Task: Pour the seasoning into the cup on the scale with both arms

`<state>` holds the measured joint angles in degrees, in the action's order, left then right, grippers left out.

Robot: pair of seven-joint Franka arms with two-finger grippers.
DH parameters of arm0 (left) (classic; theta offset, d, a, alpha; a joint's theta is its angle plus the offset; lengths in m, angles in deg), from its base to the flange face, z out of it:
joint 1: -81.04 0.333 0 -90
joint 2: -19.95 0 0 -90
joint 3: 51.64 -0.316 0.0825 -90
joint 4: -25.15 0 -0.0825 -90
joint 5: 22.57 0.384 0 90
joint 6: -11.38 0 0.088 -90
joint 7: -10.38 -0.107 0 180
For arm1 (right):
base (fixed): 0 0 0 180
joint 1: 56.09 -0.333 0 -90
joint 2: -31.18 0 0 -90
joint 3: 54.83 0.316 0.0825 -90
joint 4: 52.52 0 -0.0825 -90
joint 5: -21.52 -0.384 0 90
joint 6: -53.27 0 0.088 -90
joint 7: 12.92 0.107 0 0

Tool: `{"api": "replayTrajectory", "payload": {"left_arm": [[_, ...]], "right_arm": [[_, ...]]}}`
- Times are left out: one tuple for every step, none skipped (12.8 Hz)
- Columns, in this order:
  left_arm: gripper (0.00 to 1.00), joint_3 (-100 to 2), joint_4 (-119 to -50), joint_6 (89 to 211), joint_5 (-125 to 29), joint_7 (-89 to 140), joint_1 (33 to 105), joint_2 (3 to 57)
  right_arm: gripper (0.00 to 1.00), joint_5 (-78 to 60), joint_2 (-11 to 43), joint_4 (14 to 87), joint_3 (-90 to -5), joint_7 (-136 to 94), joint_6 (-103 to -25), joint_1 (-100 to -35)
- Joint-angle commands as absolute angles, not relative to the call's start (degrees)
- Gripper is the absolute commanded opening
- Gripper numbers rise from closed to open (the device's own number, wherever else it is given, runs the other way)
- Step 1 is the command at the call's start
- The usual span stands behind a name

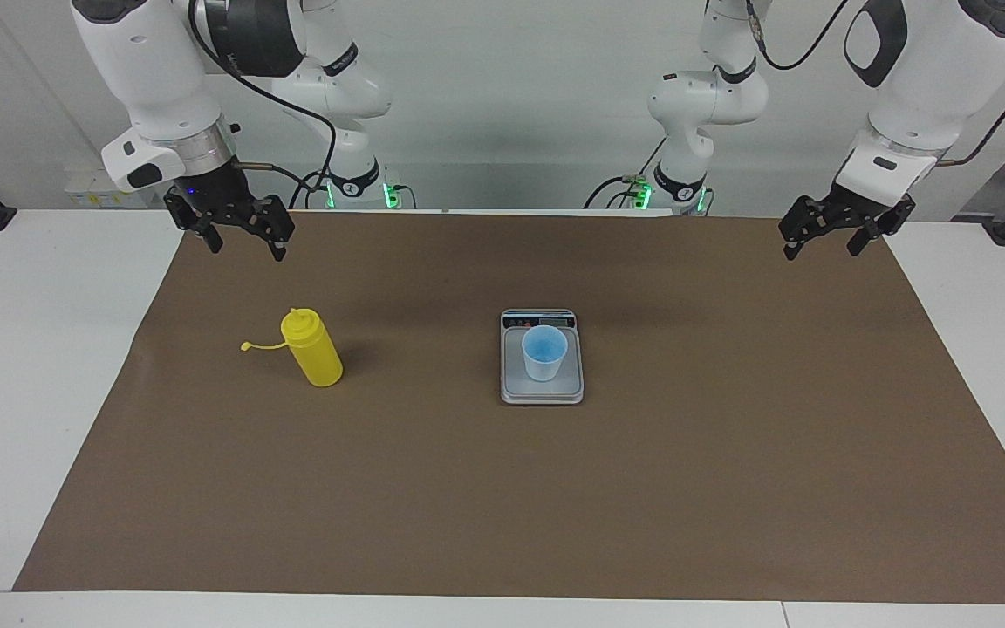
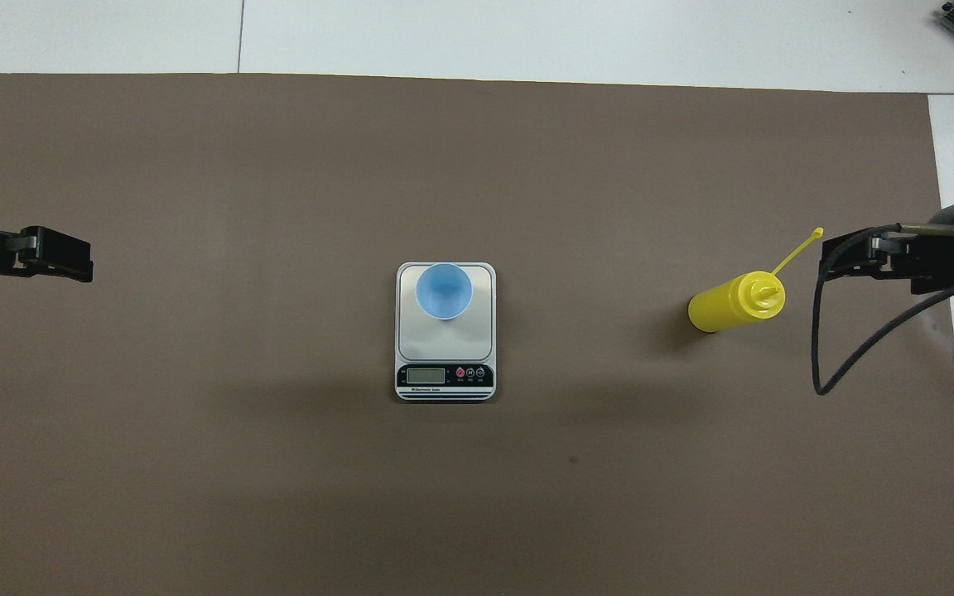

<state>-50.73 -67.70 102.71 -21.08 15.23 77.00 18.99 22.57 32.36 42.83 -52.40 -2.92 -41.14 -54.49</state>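
Observation:
The yellow seasoning bottle (image 1: 315, 353) stands upright on the brown mat toward the right arm's end of the table, its cap off and hanging out on its thin strap; it also shows in the overhead view (image 2: 729, 305). The light blue cup (image 1: 544, 353) stands upright on the silver-grey scale (image 1: 542, 390) at the mat's middle. The overhead view shows the cup (image 2: 444, 290) on the scale (image 2: 479, 335), whose display edge is nearer to the robots. My right gripper (image 1: 246, 249) hangs open and empty in the air, apart from the bottle. My left gripper (image 1: 822, 250) hangs open and empty over the mat's other end.
A brown mat (image 1: 502, 506) covers most of the white table (image 1: 31, 366). A black cable (image 2: 826, 356) loops down from the right arm beside the bottle. In the overhead view the left gripper (image 2: 84, 263) and the right gripper (image 2: 826, 258) reach in from the sides.

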Motion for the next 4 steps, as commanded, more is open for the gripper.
{"api": "replayTrajectory", "payload": {"left_arm": [[1.00,-50.76,-69.24,102.53,-20.11,15.66,76.99,17.49],[1.00,-50.76,-69.24,102.53,-20.11,15.66,76.99,17.41],[1.00,-50.76,-69.24,102.53,-20.11,15.66,76.99,17.41],[1.00,-50.76,-69.24,102.53,-20.11,15.66,76.99,17.49]], "right_arm": [[1.00,24.42,33.64,44.69,-51.84,-2.37,-41.29,-54.34],[1.00,24.42,33.64,44.69,-51.84,-2.98,-41.38,-54.25],[1.00,24.50,33.64,44.69,-51.84,-3.07,-41.30,-54.34],[1.00,24.51,33.64,44.69,-51.84,-3.07,-41.30,-54.34]]}}
